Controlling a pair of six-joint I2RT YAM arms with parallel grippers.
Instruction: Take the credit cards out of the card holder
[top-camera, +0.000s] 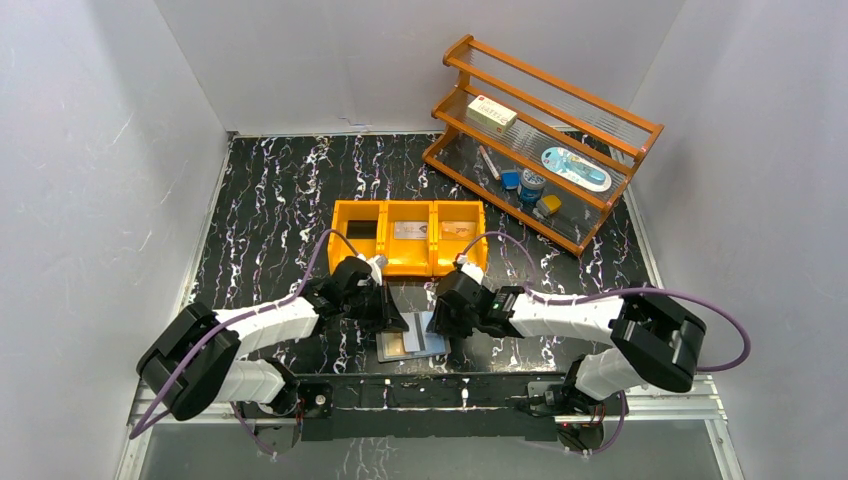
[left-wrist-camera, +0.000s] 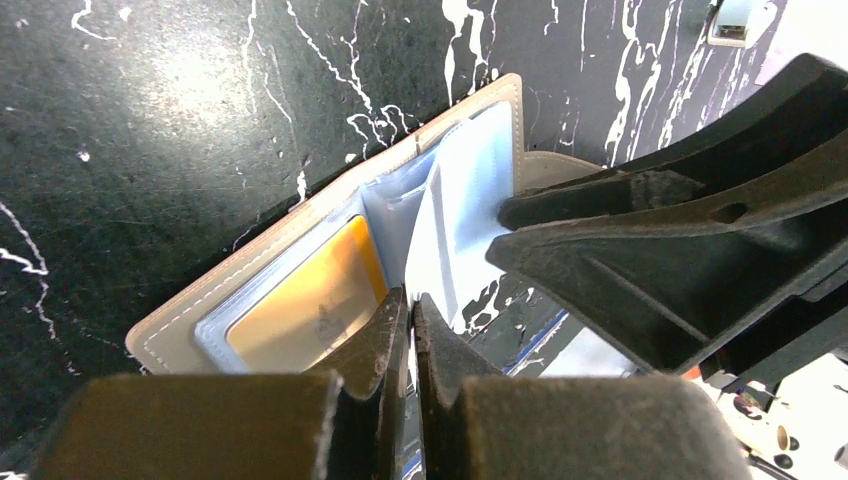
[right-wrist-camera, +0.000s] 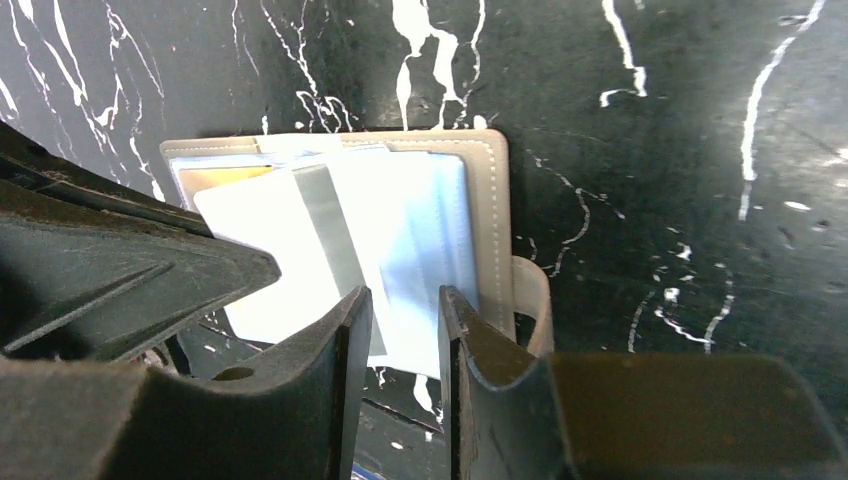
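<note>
Left gripper (left-wrist-camera: 411, 320) fingers pinch almost closed, seemingly on a lining leaf of the card holder (left-wrist-camera: 470, 180), which lies open between both arms; tan-orange card (left-wrist-camera: 300, 300) sits pocketed in its left leaf, nearest that gripper; right gripper (right-wrist-camera: 405, 330) slightly parted, grasp unclear

card holder (left-wrist-camera: 400, 215) — grey cover, pale blue lining; card (left-wrist-camera: 300, 300) tan-orange; table (left-wrist-camera: 150, 120) black, white-veined

Top view: the left end effector (top-camera: 385, 314) and right end effector (top-camera: 449, 321) cover the far part of the flat grey card holder with pale blue-grey lining (top-camera: 411, 346). Left wrist view: print on the tan-orange plastic card (left-wrist-camera: 300, 302) is blurred. Right wrist view: glare washes out the sleeves, and whether the right end effector grips one cannot be told.
</note>
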